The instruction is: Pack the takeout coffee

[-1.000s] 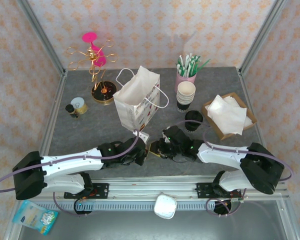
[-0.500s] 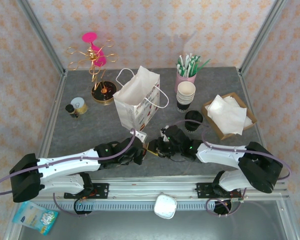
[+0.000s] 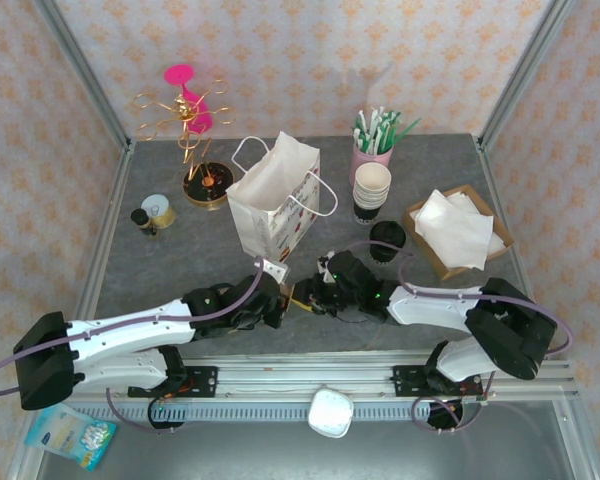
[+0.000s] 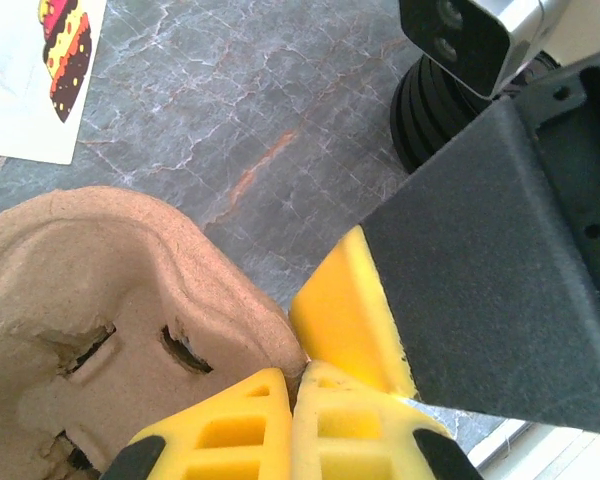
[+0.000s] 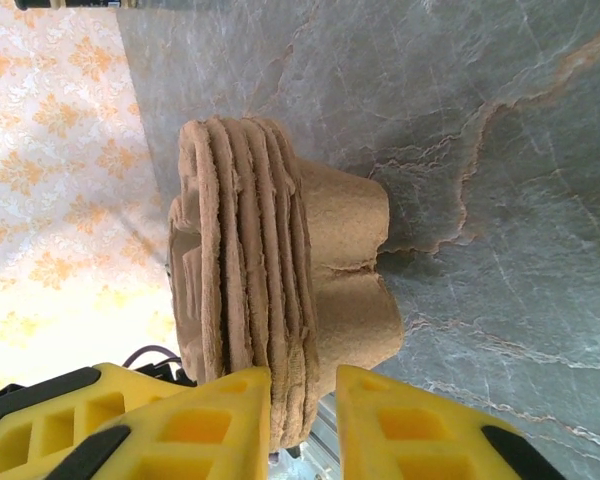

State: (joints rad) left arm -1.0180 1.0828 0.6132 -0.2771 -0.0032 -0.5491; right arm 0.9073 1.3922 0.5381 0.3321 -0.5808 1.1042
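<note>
Separating one pulp carrier from the carrier stack looks like the step you are on, so let each arm do one job. Your right gripper is pinching the stack edge-on, with only some of the nested layers between its fingers. Keep that clamp firm and steady so it acts as the anchor. Your left gripper has its fingers pressed together right at the rim of the top carrier. Whether a lip of pulp is actually caught between them you cannot tell from here, so check before you pull. Draw the left arm away slowly along the nesting direction, not sideways, since moulded pulp probably tears easily and a second layer may cling to the first. The takeout coffee seems to be the black round thing on the surface between the cup stack and the napkin box, well apart from both grippers. Its ribbed side in the left wrist view could equally be piled lids, so confirm that too. Compared with a second ago, both grippers have drifted a little to the left, towards the near corner of the paper bag, and the left arm's forearm has swung outward. Everything else on the surface has stayed put.
</note>
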